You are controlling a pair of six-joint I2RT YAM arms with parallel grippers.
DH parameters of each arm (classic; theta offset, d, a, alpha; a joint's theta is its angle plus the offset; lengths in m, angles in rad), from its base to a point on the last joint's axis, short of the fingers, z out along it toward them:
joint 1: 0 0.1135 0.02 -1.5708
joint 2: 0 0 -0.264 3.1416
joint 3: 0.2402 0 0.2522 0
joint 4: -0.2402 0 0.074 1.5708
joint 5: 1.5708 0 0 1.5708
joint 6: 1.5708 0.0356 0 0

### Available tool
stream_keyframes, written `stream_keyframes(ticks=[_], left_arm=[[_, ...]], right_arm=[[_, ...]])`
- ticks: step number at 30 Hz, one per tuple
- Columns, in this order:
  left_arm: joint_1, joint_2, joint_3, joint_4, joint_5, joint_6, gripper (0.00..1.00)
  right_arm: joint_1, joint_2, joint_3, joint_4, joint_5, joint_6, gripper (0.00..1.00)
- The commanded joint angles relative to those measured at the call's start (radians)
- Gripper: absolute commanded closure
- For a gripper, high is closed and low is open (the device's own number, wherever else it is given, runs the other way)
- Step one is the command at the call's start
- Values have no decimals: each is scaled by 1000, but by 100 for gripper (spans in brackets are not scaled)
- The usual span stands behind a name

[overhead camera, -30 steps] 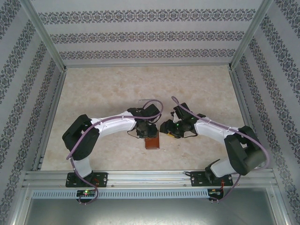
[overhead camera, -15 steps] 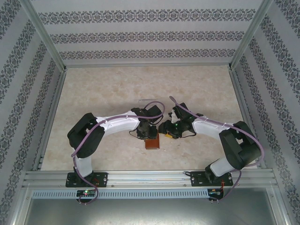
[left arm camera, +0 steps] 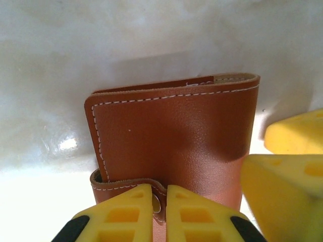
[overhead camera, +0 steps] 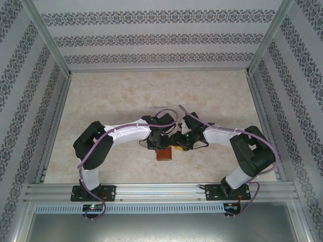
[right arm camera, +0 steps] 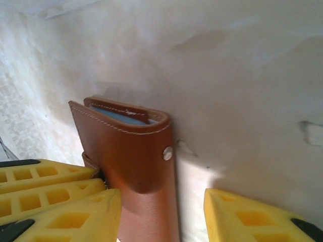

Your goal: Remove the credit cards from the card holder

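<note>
wallet (left arm camera: pixel 171 126) folded shut, 0 cards out. left claw (left arm camera: pixel 160 212) pinched closed on strap tab (left arm camera: pixel 126 184); right claw (right arm camera: pixel 160 201) half-open, beside wallet, gripping nothing. opening wallet and pulling cards both pending.

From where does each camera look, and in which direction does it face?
Top external: above and behind the arms, facing down at the table; the left arm and right arm meet over the card holder.
Left wrist: on the left arm, looking past the left fingers, shut on the card holder's strap.
Right wrist: on the right arm, looking past the right fingers, open beside the card holder.
Shared: both wrist views show the card holder and the other arm's yellow fingers.
</note>
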Motion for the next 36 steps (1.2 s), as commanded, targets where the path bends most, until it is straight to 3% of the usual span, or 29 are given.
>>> stream_keyframes(ticks=[1,15,26,30,36], left_arm=[[-17,26,-15,-27,-11,8,92],[-17,-51,-29,-65,-66,11,96],[2,-143,-109,-81,-99,-7,97],[32,-197,-181,-27,-65,-24,97],[80,-247,-270,53,4,-29,96]], right_arm=[[17,26,31,49,-35,18,54],[31,57,47,-5,20,-7,72],[21,39,74,-103,78,-50,76],[27,22,87,-148,111,-57,72],[66,-2,166,-300,229,-82,55]])
